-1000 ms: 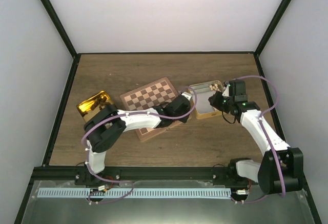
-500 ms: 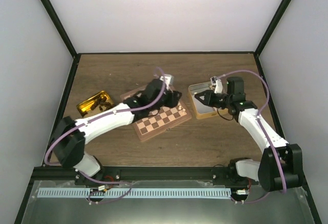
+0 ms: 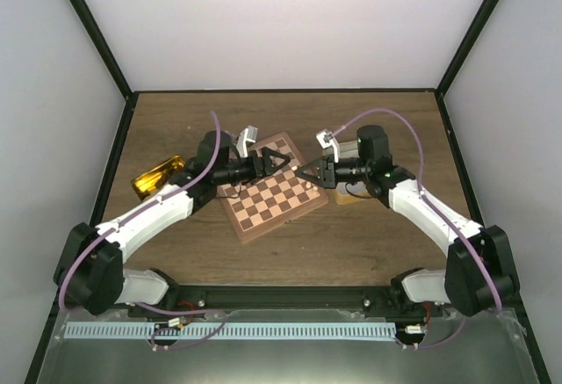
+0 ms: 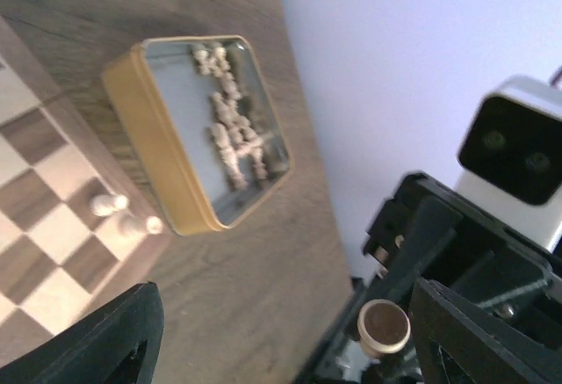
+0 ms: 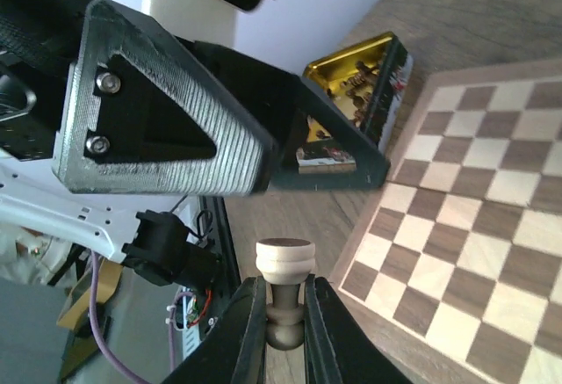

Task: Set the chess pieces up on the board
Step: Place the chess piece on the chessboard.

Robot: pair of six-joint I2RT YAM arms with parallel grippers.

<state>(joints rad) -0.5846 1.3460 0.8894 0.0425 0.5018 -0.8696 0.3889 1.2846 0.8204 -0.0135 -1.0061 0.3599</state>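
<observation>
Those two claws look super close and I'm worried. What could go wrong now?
The left gripper and right gripper face each other closely above the board, so they might bump.
The right gripper pinches the pale piece only at its fingertips, by the narrow stem; it could slip.
Two standing pieces sit near the board's edge and could get knocked over.

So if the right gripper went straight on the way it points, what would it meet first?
Probably the left gripper, open and facing it above the board; the right gripper's pale chess piece would touch first. Depth is hard to judge.
</observation>
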